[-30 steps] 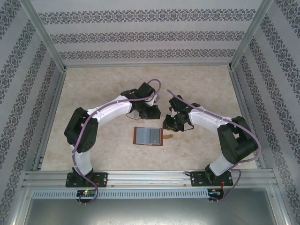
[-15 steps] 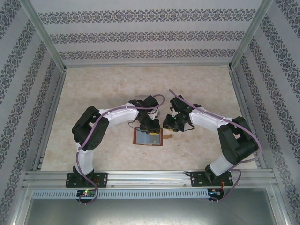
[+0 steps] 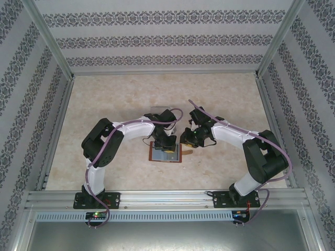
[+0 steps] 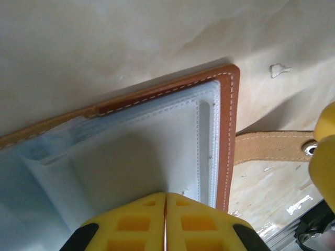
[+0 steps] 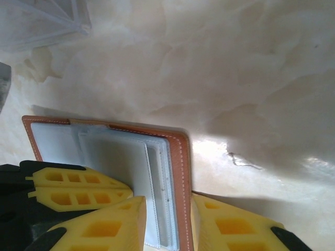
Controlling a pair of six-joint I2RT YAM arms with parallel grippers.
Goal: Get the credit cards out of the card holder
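Centrally, on the pale marbled beige tabletop [image 3: 104, 99], the small reddish-brown leather bifold card holder [image 3: 166, 152] lies opened flat between the two arms, near the table's front edge. Its grey-blue inner pockets [image 4: 131, 157] face up in stepped pale layers edged with white stitching; which of these layers are thin plastic credit cards cannot be told. A narrow tan leather closing tab with a metal snap [image 4: 267, 146] extends flat onto the table from the holder's right edge. The left gripper [image 4: 165, 197] is lowered over the pockets with its yellow ribbed fingers [image 4: 131, 225] pressed together, their tips at the pale pocket surface just inside the stitched right border; whether anything thin is caught between them cannot be told. The right gripper [image 5: 168, 209] stands at the holder's right side with its jaws partly spread. They straddle the brown stitched edge, one finger over the pocket stack and the other over the bare table beside it; contact with the leather cannot be judged. The two grippers are close together above the holder. A clear transparent plastic tray [image 5: 36, 21] rests on the table just beyond the holder, towards the rear. Walls papered in grey floral bands [image 3: 157, 39] enclose the workspace on three sides.
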